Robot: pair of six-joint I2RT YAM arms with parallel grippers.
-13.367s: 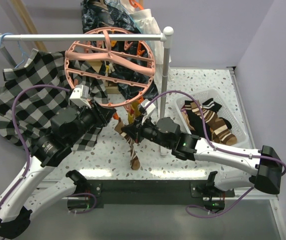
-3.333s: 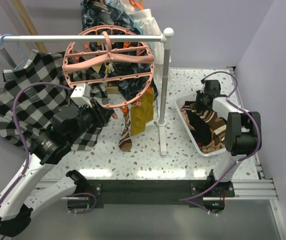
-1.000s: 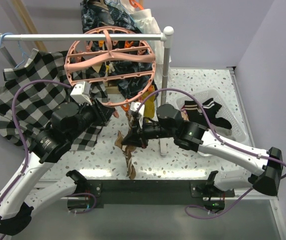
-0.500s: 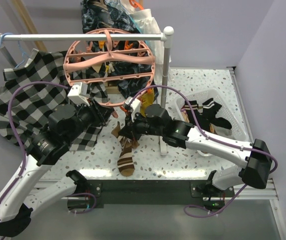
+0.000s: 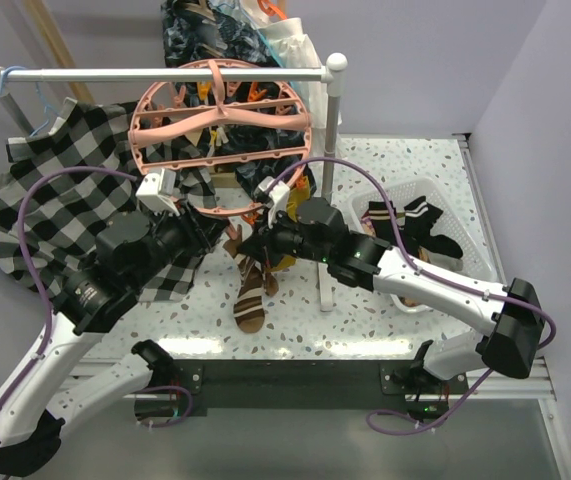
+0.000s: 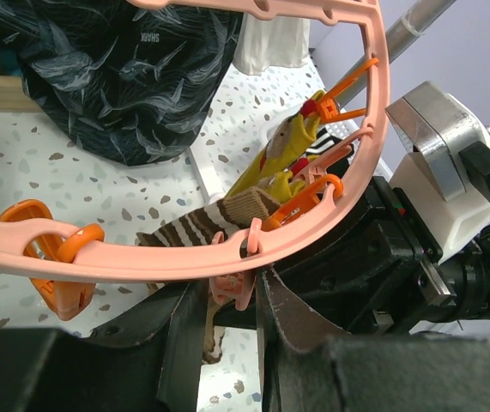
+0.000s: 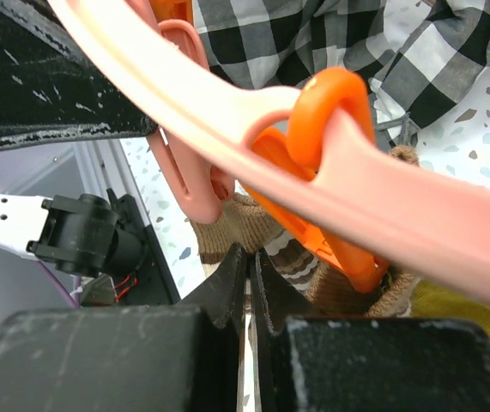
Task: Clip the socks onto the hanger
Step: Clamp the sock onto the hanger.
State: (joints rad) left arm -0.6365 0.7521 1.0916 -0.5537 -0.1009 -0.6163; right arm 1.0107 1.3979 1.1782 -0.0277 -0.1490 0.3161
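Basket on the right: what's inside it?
A black sock with a striped cuff, and brown striped fabric beside it. The right arm covers the basket's near part, so more may lie hidden.

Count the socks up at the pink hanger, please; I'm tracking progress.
3: two brown striped socks below the near rim of the hanger, and a mustard yellow sock just beyond them at an orange clip. More may be hidden from these views.

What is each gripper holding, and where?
The left gripper pinches a pink clip under the hanger ring; the right gripper holds a brown striped sock by its upper end.
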